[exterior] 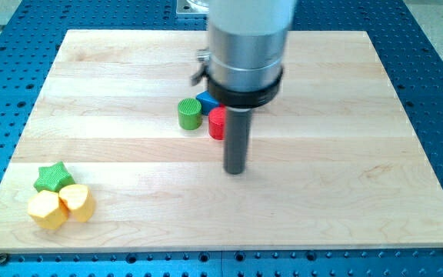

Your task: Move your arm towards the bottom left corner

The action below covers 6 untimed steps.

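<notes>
My tip [235, 171] rests on the wooden board [344, 192] near its middle, just below a cluster of three blocks. That cluster holds a green cylinder [189, 113], a red cylinder [217, 123] partly hidden behind the rod, and a blue block [206, 99] mostly hidden by the arm's body. Near the view's bottom left corner lie a green star [53, 176] and two yellow blocks, one on the left [46, 209] and one on the right [78, 201], touching each other. The tip is far to the right of these.
The grey arm housing [246, 46] hangs over the board's upper middle. A blue perforated table [437, 92] surrounds the board on all sides.
</notes>
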Each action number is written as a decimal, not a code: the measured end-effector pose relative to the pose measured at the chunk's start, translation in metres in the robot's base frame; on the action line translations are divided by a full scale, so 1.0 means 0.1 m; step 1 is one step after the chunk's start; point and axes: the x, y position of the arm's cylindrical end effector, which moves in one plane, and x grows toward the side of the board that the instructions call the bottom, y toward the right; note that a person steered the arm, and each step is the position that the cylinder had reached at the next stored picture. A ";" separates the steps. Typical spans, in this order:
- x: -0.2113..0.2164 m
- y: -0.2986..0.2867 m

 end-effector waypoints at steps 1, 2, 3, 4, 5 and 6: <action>0.01 -0.55; 0.50 -0.89; 1.03 -0.93; 1.03 -1.75; 1.02 -2.88; 0.63 -2.92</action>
